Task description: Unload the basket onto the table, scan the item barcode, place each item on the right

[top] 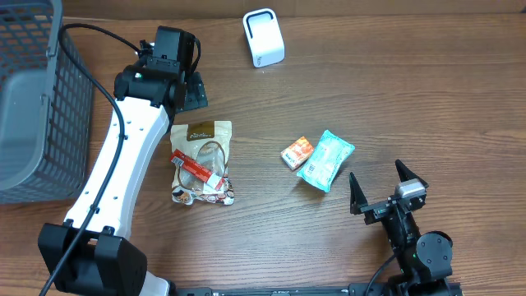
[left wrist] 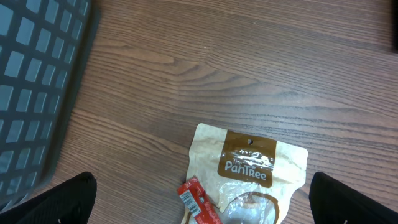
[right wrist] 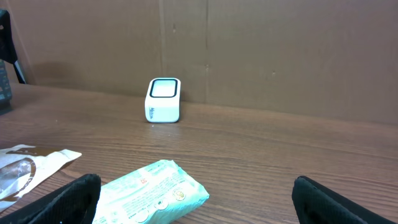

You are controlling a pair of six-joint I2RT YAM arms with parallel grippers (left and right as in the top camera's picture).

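A white barcode scanner [top: 263, 38] stands at the back of the table, and the right wrist view shows it far ahead [right wrist: 163, 100]. A beige Pantree pouch [top: 201, 156] lies left of centre with a red stick packet [top: 196, 168] on it, barcode side up [left wrist: 199, 202]. My left gripper [left wrist: 202, 205] hovers open over the pouch's [left wrist: 249, 165] top edge, holding nothing. A teal wipes pack [top: 326, 159] and a small orange box [top: 297, 152] lie mid-table. My right gripper [top: 382, 185] sits open just to the right of the teal pack [right wrist: 149, 193], holding nothing.
A grey mesh basket [top: 33, 99] takes up the left edge of the table, close beside the left arm, and fills the left side of the left wrist view [left wrist: 31, 93]. Bare wood lies between the scanner and the items. A brown wall stands behind the scanner.
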